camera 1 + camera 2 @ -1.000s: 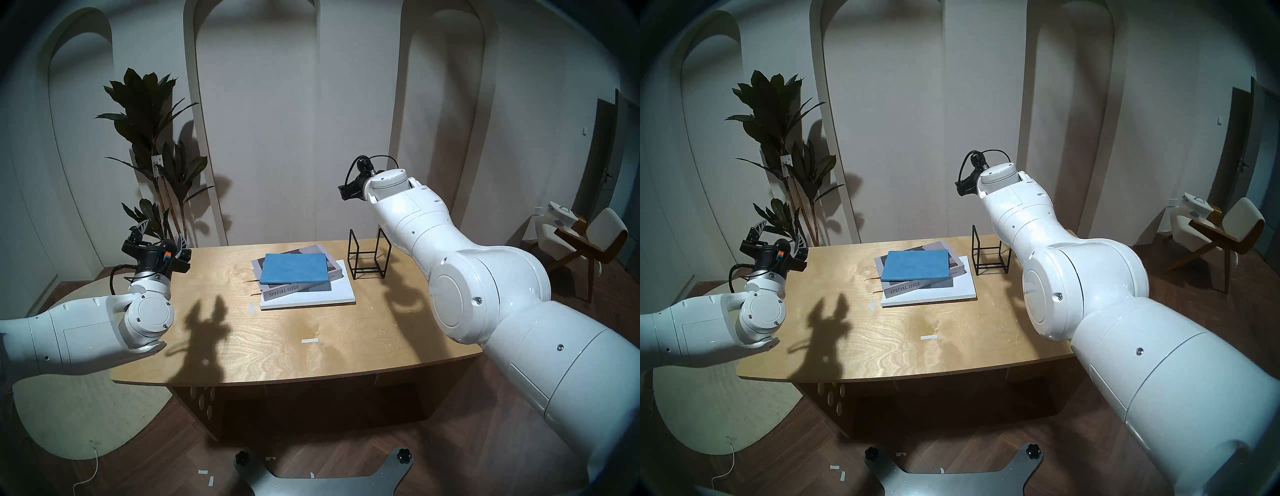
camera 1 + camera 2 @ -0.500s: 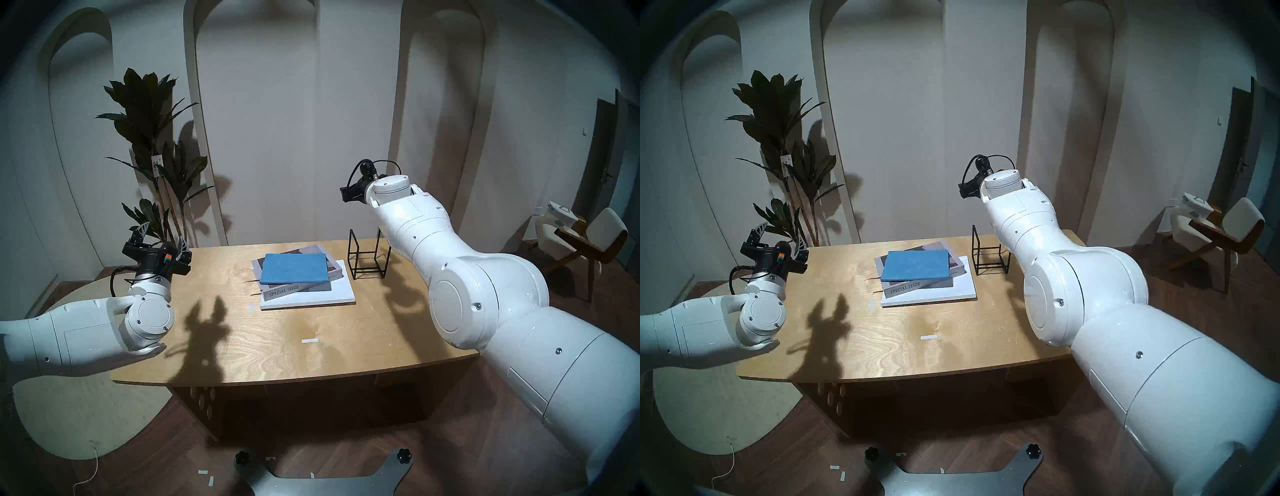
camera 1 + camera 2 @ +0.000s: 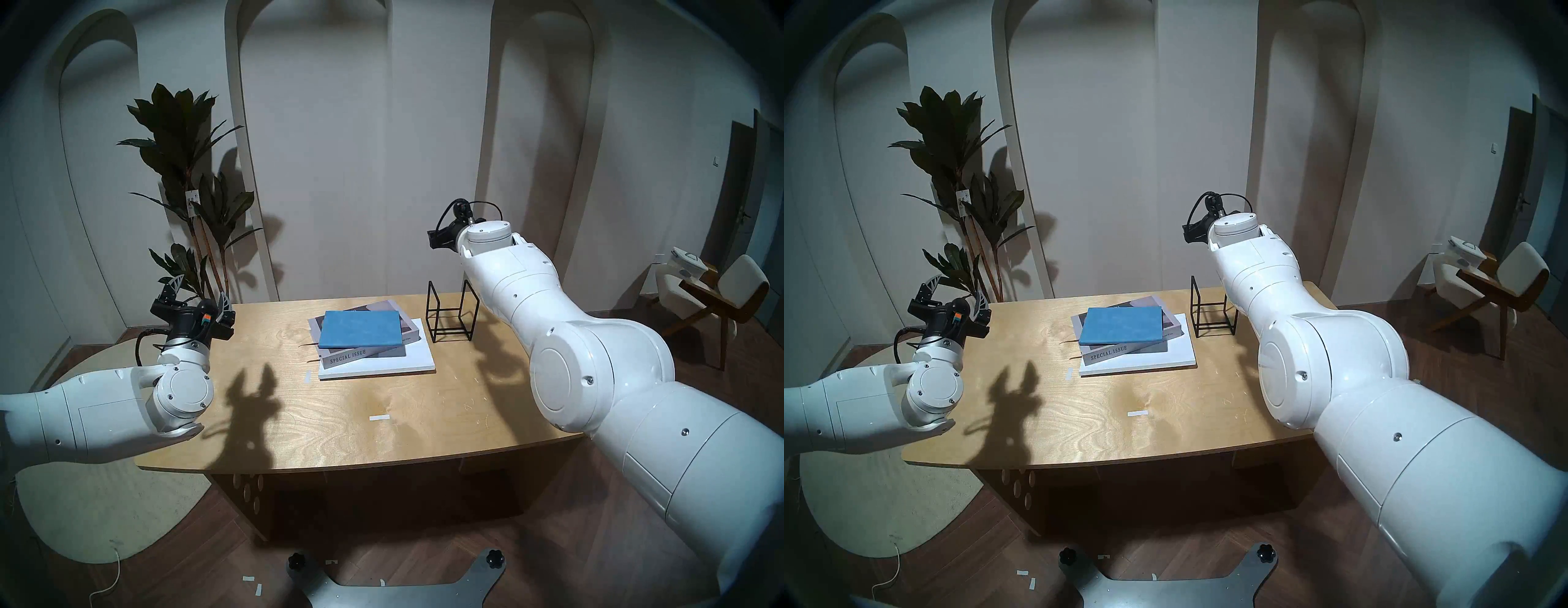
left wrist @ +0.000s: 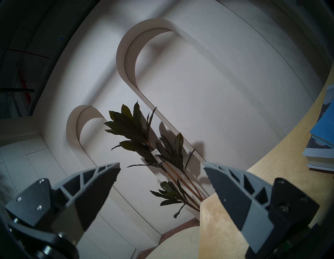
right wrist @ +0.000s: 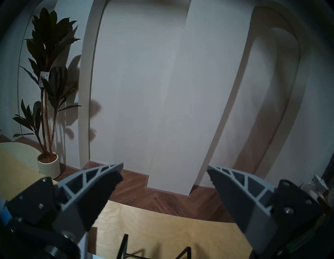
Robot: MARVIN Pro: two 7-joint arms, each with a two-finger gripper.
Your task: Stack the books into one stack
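The books lie in one stack at the far middle of the wooden table [image 3: 382,429]. A large white book [image 3: 420,361] is at the bottom, a thick grey book [image 3: 356,356] with "SPECIAL ISSUE" on its spine lies on it, and a blue book [image 3: 359,329] is on top, slightly askew. My left gripper [image 3: 199,291] hovers open and empty over the table's far left corner, well left of the stack. The left wrist view catches the blue book [image 4: 323,126] at its right edge, beyond the left gripper [image 4: 161,165]. My right gripper [image 5: 164,167] is open and empty, raised above the table's far right, facing the wall.
A black wire rack [image 3: 452,316] stands just right of the stack, below my right forearm [image 3: 509,280]. A potted plant [image 3: 186,178] stands behind the table's left corner. A chair [image 3: 717,293] is at far right. Tape strips [image 3: 379,418] mark the tabletop.
My right wrist has dropped a little and shifted to the right, away from the stack. The left arm and the books have stayed almost where they were.
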